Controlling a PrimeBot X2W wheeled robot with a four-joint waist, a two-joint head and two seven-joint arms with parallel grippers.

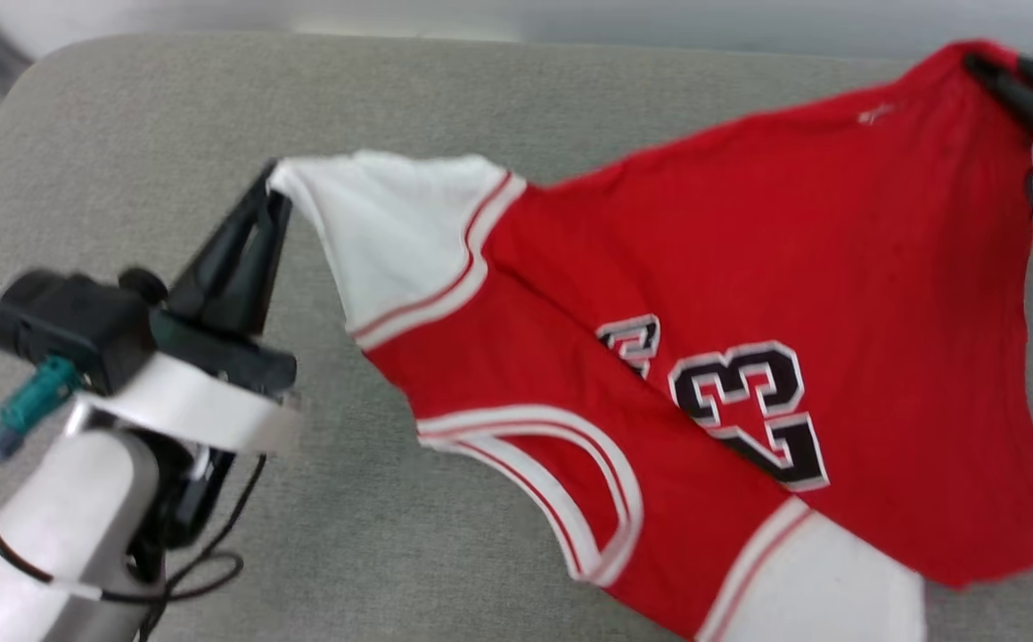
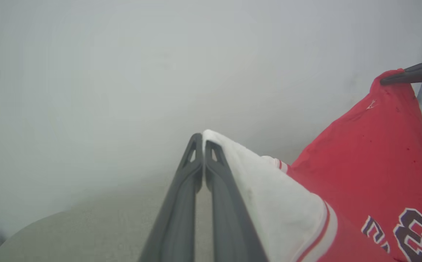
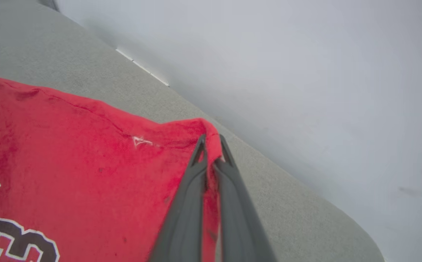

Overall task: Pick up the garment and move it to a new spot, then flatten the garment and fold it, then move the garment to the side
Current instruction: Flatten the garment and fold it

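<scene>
Currently the red jersey-style T-shirt with white short sleeves point(image 1: 703, 294) is stretched between both grippers over the grey fabric-covered surface point(image 1: 124, 107). A white sleeve tip is pinched by the clenched left gripper point(image 1: 272, 174); a red corner is clamped by the right gripper point(image 1: 975, 64). Black-and-white "23" print and striped collar trim are seen facing up.

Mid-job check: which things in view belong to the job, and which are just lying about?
In the job: garment; left pincer and right pincer, both shut on it.
Just there: grey padded surface; pale wall.
</scene>
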